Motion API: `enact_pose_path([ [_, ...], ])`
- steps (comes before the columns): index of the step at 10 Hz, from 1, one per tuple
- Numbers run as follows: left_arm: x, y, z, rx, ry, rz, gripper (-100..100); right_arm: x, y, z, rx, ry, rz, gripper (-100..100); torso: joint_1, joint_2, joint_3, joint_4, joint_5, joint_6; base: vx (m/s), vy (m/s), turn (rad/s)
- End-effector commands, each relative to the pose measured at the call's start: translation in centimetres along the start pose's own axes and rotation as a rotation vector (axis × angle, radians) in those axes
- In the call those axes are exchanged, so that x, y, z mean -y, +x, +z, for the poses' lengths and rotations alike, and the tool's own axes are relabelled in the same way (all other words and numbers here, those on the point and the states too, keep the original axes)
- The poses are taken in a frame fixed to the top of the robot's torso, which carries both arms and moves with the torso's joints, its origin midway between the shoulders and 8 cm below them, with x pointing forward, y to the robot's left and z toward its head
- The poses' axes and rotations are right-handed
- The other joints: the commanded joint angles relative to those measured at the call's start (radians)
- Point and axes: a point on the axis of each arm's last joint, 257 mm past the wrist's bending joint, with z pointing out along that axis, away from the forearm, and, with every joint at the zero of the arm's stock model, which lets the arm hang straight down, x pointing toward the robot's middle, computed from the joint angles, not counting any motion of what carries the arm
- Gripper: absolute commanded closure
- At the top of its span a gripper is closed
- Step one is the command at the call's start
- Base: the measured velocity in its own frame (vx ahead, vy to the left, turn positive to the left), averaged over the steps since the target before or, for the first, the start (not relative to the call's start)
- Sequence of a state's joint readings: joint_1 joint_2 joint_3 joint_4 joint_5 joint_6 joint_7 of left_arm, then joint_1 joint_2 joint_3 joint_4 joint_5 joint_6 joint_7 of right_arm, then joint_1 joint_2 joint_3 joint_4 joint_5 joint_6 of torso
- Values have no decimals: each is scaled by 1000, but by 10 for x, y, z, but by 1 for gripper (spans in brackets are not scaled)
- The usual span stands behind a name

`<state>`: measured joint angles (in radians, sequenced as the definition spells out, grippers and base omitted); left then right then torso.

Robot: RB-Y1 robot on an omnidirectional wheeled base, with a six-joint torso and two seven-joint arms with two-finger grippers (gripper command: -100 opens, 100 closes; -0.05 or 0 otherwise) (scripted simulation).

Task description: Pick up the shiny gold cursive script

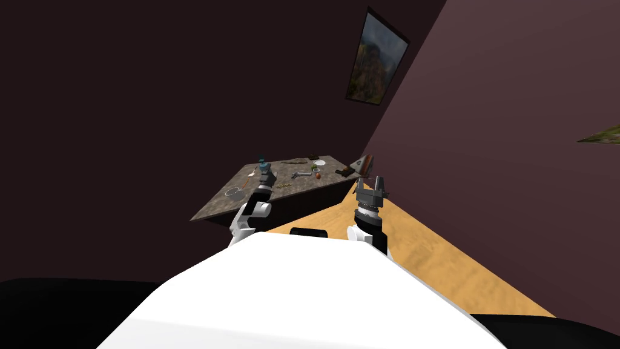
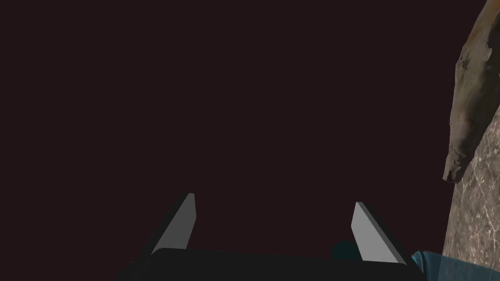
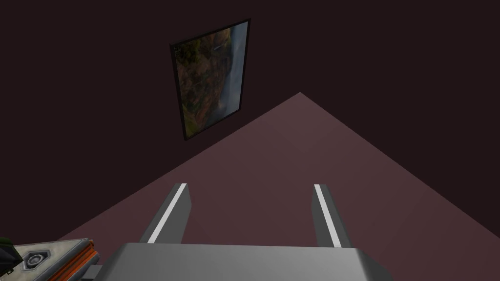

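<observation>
In the head view, the gold cursive script is a tiny golden squiggle lying near the front edge of the stone-topped table. My left gripper hovers over the table just to the left of it, beside a teal object. In its wrist view the left gripper is open with nothing between its fingers, facing a dark wall, with the table's edge off to one side. My right gripper is raised past the table's right end, and its wrist view shows the right gripper open and empty.
On the table lie a long brownish object, a grey tool, a small brown ball, a white plate and a ring-shaped item. A book-like thing sits at the right end. Wooden floor runs along the right wall.
</observation>
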<state>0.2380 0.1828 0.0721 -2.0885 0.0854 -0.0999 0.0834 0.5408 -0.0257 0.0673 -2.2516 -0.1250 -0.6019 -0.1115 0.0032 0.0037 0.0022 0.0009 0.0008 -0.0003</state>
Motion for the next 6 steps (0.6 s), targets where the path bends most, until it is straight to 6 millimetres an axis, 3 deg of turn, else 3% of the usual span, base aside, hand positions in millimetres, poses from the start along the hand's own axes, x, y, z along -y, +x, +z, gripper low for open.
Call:
enact_pose_path([
  [1, -20, -4, 11, 10, -53, -33, -100, 0, 0, 0, 0, 0, 0, 0, 0, 0, 0, 0, 0, 0, -67, 38, -65],
  [6, -57, -9, 30, 27, -155, -100, -100, 0, 0, 0, 0, 0, 0, 0, -1, -1, -1, 0, 0, 0, -49, 32, -65],
])
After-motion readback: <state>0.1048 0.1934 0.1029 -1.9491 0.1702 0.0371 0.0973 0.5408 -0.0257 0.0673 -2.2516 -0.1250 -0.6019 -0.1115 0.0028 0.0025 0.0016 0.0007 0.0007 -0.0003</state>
